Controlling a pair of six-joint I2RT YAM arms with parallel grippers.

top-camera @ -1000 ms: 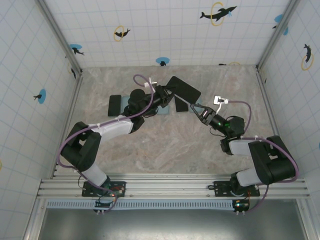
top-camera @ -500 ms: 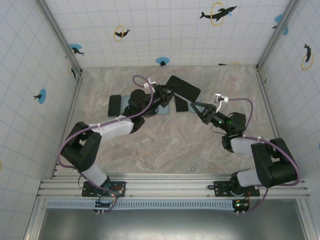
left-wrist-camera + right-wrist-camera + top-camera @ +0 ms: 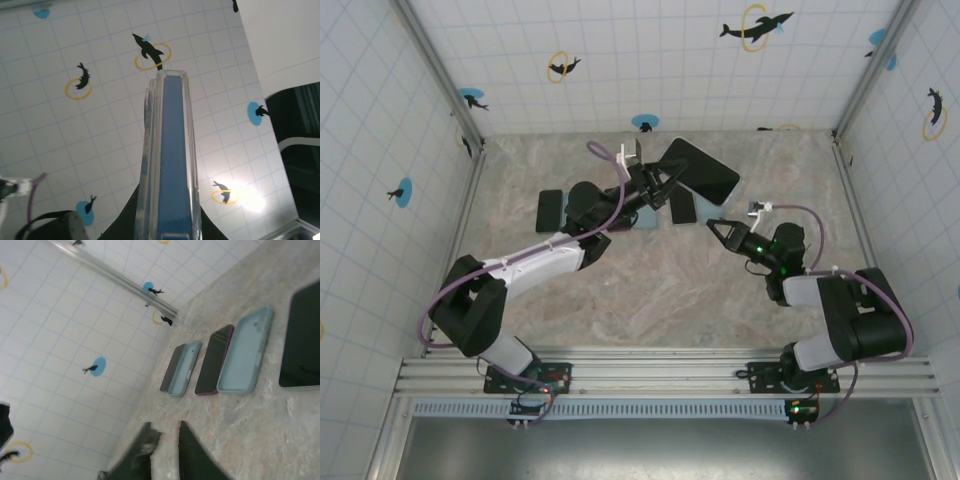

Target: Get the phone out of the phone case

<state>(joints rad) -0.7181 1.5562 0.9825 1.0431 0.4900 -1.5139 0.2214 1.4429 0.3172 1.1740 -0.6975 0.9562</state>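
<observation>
Clear phone case (image 3: 167,160) gripped edge-on by left hand (image 3: 655,182).

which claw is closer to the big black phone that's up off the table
Left. The left claw is clamped on the raised phone at its near-left end. The right claw sits apart from it, nearer the arm bases, well above the table.

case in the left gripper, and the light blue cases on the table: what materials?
Held phone case: looks like clear hard or semi-rigid plastic, glossy; its edges are see-through with highlights. Light blue cases: probably matte silicone or soft plastic; opaque, no glare, rounded corners.
</observation>
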